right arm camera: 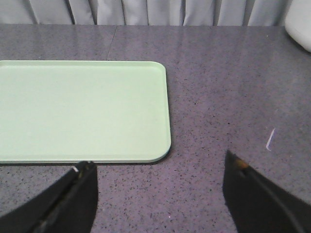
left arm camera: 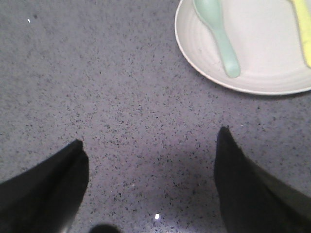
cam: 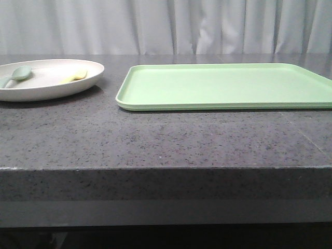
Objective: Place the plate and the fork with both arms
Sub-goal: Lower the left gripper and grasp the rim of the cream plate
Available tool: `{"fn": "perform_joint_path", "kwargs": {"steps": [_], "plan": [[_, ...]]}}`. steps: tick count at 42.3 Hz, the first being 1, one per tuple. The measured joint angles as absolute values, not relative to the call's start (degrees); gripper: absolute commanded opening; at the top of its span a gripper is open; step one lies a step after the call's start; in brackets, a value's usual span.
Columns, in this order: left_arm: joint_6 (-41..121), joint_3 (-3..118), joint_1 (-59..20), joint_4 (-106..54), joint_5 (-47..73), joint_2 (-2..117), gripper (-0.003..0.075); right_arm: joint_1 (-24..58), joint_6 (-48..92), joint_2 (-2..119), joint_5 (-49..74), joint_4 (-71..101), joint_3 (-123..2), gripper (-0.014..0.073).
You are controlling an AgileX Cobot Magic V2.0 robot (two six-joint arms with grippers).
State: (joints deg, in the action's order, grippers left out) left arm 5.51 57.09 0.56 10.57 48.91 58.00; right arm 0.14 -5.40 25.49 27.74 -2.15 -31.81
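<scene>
Plate [cam: 46,85], off-white and shallow, at the upper left of the front view, resting on the dark speckled worktop [cam: 166,140]. It carries the pale yellow fork [cam: 74,77] on its right half and a grey-green spoon [cam: 15,75] on its left half, the two lying apart. A light green tray [cam: 228,85], bare as far as shown, occupies the upper right, separated from the plate by a strip of worktop.

Left claw [left arm camera: 150,160]: fingers spread wide, holding nothing, above bare worktop with the plate rim at the upper right of its view. Right claw [right arm camera: 160,179]: likewise spread and unloaded, just off the tray's near right corner.

Probable hazards: lifting the plate by its rim may tilt it, so that fork and spoon slide or fall; the fork, lying flat on a smooth surface, may skid from a pinch; the spoon may be taken in error.

Open room: ample bare worktop in front of both objects. The worktop's front edge runs across mid-frame.
</scene>
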Motion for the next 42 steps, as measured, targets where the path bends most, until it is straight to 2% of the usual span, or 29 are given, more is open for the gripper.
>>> {"fn": "perform_joint_path", "kwargs": {"steps": [9,21,28,42], "plan": [[6.0,66.5,7.6,3.0,53.2,73.7,0.0514,0.1,-5.4,25.5,27.7,-2.2,-31.8,0.0561],[19.5,79.1,16.1,-22.0,57.3,90.5,0.0514,0.1,-5.4,25.5,27.7,-2.3,-31.8,0.0561],[21.0,84.1,17.7,-30.1,57.3,98.1,0.0514,0.1,-5.4,25.5,27.7,-2.3,-31.8,0.0561],[21.9,88.1,17.8,-36.0,56.8,107.8,0.0514,0.1,-5.4,25.5,27.7,-2.3,-31.8,0.0561]]}}
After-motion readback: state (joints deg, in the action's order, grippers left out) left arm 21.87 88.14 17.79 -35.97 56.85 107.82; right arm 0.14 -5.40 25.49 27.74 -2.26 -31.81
